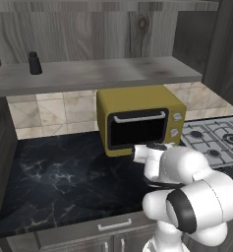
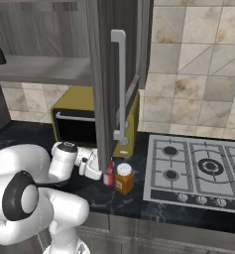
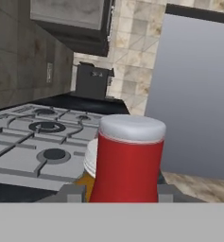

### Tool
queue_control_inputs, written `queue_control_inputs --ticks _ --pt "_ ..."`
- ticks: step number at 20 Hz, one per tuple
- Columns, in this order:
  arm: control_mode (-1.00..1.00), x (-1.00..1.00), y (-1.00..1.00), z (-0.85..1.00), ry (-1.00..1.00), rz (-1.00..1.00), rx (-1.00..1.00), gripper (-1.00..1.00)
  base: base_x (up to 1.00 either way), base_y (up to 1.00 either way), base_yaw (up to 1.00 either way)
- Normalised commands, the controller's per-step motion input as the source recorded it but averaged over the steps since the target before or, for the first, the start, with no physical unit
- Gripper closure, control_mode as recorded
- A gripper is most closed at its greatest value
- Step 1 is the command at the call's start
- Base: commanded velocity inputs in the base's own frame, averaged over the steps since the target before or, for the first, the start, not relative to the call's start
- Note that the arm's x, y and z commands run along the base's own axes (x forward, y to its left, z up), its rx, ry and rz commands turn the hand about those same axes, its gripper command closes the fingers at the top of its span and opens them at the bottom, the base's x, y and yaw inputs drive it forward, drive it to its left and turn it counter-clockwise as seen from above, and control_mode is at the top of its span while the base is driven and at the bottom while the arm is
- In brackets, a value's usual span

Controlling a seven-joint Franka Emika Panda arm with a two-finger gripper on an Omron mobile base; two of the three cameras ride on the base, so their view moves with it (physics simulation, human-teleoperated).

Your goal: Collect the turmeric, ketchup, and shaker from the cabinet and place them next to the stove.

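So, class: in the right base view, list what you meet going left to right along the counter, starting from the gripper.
gripper open around the ketchup → turmeric → stove

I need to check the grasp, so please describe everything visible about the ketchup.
The ketchup is a slim red bottle, plastic by its look, with a pale rounded top in the hand view. It stands upright between the gripper fingers, which are open around it. In the right base view it sits low over the dark counter, beside the turmeric and left of the stove. Whether it touches the counter I cannot tell.
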Motion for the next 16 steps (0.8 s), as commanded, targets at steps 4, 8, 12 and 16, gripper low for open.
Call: queue_control_inputs --ticks 4,8,12,16 --pt "-1.0 0.0 0.0 -0.08 0.0 0.0 -0.01 1.0 0.0 0.0 0.0" --pt "-1.0 0.0 0.0 -0.08 0.0 0.0 0.0 1.0 0.0 0.0 0.0" --pt "-1.0 0.0 0.0 -0.12 0.0 0.0 0.0 1.0 0.0 0.0 0.0" --pt "-1.0 0.0 -0.02 -0.13 0.0 0.0 0.0 1.0 0.0 0.0 0.0"
